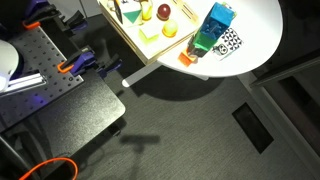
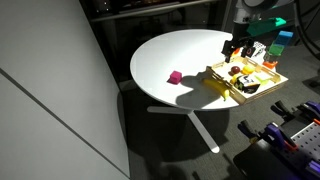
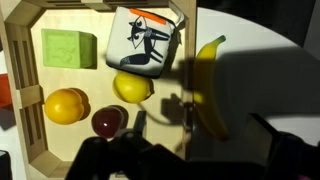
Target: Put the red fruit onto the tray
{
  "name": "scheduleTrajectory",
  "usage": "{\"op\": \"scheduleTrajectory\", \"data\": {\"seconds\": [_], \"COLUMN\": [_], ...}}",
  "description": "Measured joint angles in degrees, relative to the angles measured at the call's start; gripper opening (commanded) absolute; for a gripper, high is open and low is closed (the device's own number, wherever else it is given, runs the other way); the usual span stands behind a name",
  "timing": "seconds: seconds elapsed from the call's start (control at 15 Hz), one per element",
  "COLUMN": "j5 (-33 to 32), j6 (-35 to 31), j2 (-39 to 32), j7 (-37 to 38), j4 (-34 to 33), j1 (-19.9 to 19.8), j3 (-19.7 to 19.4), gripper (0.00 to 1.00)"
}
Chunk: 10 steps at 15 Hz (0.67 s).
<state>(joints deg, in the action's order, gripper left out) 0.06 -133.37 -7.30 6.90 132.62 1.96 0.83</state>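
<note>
The red fruit (image 3: 108,121) lies in the tray (image 3: 27,115) beside a lemon (image 3: 132,87); jaws spread wide, empty.

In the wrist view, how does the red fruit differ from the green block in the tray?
The red fruit is dark red and roundish; the green block is pale green and boxy. The red fruit looks smaller than the green block. The red fruit lies near the view's bottom edge, the green block toward the top. Both rest inside the wooden tray.
</note>
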Motion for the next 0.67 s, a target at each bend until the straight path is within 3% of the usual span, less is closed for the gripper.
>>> {"op": "scheduleTrajectory", "data": {"seconds": [0.67], "j5": [3.1], "j6": [18.3], "j2": [8.6], "j7": [-3.1], "j4": [-4.4], "j1": [2.2], "j3": [3.0], "gripper": [1.00]}}
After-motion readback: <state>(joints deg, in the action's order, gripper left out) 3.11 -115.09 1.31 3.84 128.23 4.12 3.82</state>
